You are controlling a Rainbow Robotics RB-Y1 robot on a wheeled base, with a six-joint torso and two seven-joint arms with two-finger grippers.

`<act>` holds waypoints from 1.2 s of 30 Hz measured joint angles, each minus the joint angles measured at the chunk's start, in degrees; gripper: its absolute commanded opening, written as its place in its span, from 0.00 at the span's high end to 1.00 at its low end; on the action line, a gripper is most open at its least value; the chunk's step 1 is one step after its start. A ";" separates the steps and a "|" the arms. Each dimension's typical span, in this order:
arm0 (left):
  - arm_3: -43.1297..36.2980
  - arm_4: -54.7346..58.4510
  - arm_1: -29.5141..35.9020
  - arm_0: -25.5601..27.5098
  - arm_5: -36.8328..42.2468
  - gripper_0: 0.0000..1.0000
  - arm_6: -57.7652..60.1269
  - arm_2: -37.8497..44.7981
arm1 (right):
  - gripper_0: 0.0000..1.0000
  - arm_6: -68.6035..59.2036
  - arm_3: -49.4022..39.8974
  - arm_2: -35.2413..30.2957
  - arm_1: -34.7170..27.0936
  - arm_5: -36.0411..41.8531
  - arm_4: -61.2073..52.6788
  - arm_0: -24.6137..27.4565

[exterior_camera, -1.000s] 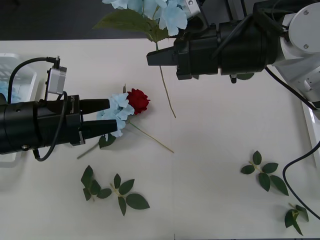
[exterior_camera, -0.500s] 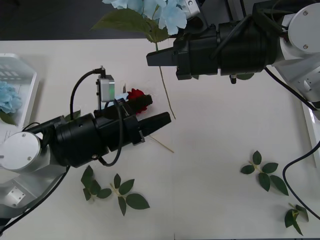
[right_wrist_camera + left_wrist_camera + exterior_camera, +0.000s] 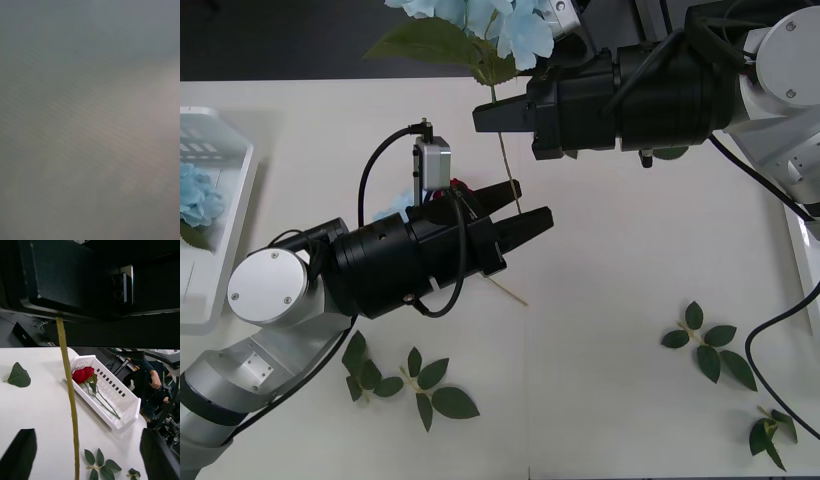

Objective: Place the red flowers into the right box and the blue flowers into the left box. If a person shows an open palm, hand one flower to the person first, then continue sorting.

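My right gripper (image 3: 485, 115) is shut on the green stem (image 3: 515, 190) of a blue flower (image 3: 480, 20), held high over the table's far side. The stem (image 3: 69, 390) hangs down between the parted black fingers of my left gripper (image 3: 88, 444). In the front view my left gripper (image 3: 530, 200) is open around that stem. Under the left arm lie a red flower (image 3: 461, 187) and another blue flower (image 3: 390, 208), both mostly hidden. The left box (image 3: 225, 290) holds a blue flower (image 3: 195, 195). The right box (image 3: 123, 405) holds red flowers (image 3: 83, 375).
Loose green leaf sprigs (image 3: 415, 385) lie near the front of the table, with more (image 3: 705, 345) at the right. The right box's rim (image 3: 807, 262) shows at the table's right edge. A single leaf (image 3: 18, 375) lies on the table.
My left arm has swung right from over the flowers on the table, and its open fingers are now around the hanging stem. The right arm has held still with the blue flower.
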 measured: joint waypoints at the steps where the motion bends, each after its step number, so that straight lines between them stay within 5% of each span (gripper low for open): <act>1: 0.12 -0.25 -0.24 0.00 -0.01 1.00 0.00 0.00 | 1.00 0.00 0.00 0.00 0.00 0.00 0.00 0.00; 19: 1.37 0.07 -1.03 -0.23 -0.91 1.00 0.00 -0.01 | 1.00 -0.03 0.00 0.00 0.00 -0.32 0.00 0.00; 20: 1.39 0.12 -1.03 -0.23 -0.94 1.00 0.00 -0.01 | 0.97 -0.05 0.00 0.00 0.00 -0.35 0.00 0.00; 21: 1.39 0.21 -1.03 -0.23 -0.94 1.00 0.00 -0.02 | 0.80 -0.06 0.00 0.00 0.00 -0.37 0.00 0.00; 22: 1.40 0.40 -1.03 -0.23 -0.96 1.00 0.00 -0.02 | 0.43 -0.08 0.00 0.00 0.00 -0.43 0.00 0.00; 25: 1.40 1.21 -1.02 -0.29 -1.14 1.00 0.00 -0.02 | 0.22 -0.13 0.00 0.00 0.00 -1.19 0.00 0.00; 36: 1.43 3.39 0.33 -1.05 -1.98 1.00 0.00 0.02 | 0.13 -0.21 0.00 0.00 0.00 -2.68 0.00 0.00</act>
